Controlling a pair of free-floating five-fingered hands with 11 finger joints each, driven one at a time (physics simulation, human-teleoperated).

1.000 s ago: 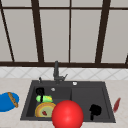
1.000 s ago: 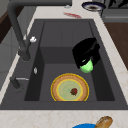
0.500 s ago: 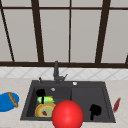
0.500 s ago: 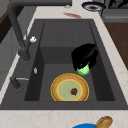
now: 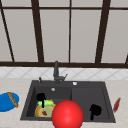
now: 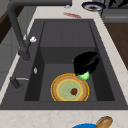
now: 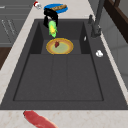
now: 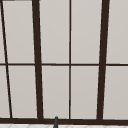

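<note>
The sink [image 5: 107,100] is a dark single basin with a flat drainboard on the right, across the lower half of the front view, its faucet [image 5: 56,71] at centre under a window [image 5: 70,32]. A large red ball [image 5: 67,115] sits at the bottom centre, in front of the basin.

In the basin lies a yellow-rimmed plate [image 6: 70,88] with a small red bit on it. The left hand [image 5: 41,98] hovers just above the plate's far edge, its fingers curled round a corn cob in green husk [image 6: 83,75] that hangs below the palm. I judge the corn should come down on the plate's middle with the grip kept firm, so it does not slip out.

The corn has a bright green husk with yellow kernels showing, and is small beside the plate.

The right hand [image 5: 95,110] floats at the lower right over the drainboard, its fingers curled on nothing.

A blue plate [image 5: 7,101] rests on the counter at the left edge.
</note>
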